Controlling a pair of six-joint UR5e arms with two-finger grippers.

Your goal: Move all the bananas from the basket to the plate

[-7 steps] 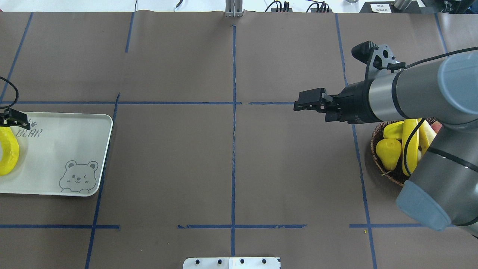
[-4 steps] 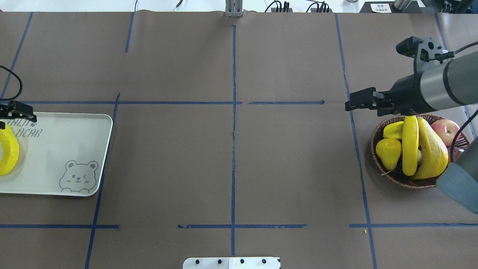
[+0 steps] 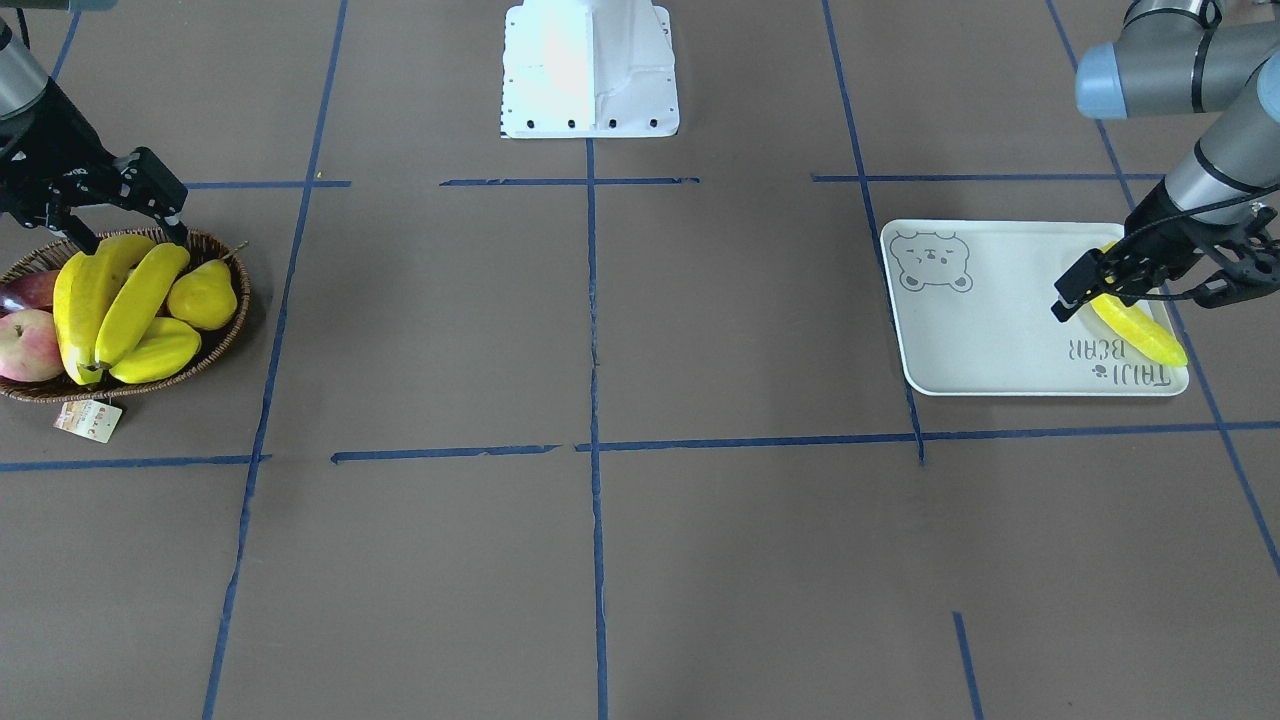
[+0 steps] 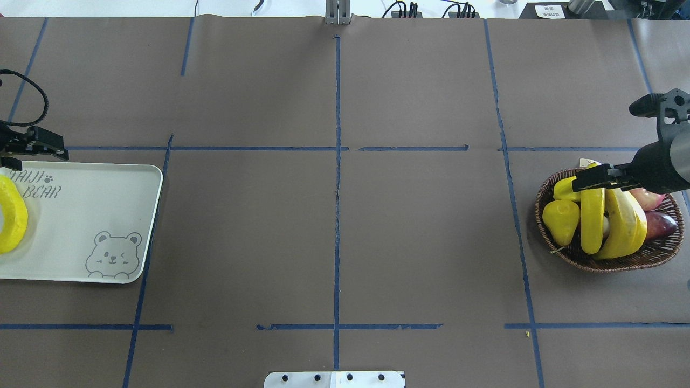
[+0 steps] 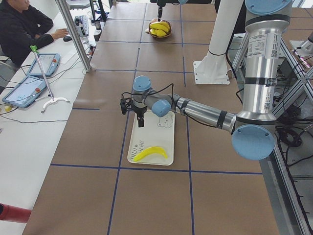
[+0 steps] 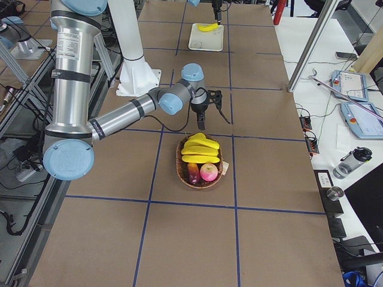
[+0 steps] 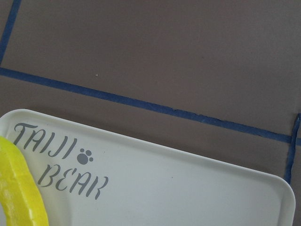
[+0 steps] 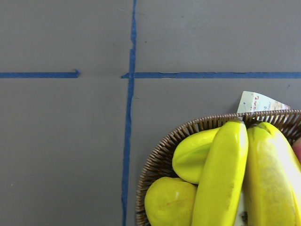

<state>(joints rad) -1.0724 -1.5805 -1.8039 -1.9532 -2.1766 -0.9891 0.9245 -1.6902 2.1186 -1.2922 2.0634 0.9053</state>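
Observation:
One yellow banana (image 4: 13, 215) lies free at the left end of the white plate (image 4: 97, 205), also seen as banana (image 3: 1140, 330) on plate (image 3: 990, 330). My left gripper (image 4: 35, 156) hovers open over the plate's far edge, above the lettering, holding nothing. The brown wicker basket (image 4: 609, 264) at the right holds several bananas (image 4: 592, 215) lying side by side. My right gripper (image 3: 132, 236) stands open just above their far ends, over the basket, with nothing between its fingers. In the right wrist view the bananas (image 8: 221, 174) fill the lower right.
In the basket a yellow pear (image 4: 560, 221), a yellow starfruit (image 4: 563, 188), a red apple and a dark red fruit (image 4: 660, 223) lie around the bananas. A paper tag (image 3: 88, 420) hangs from the rim. A person (image 5: 19, 29) sits at a side desk.
My right arm has swung from mid-table to the right and come down over the basket. My left gripper has drawn back from the banana towards the plate's far edge.

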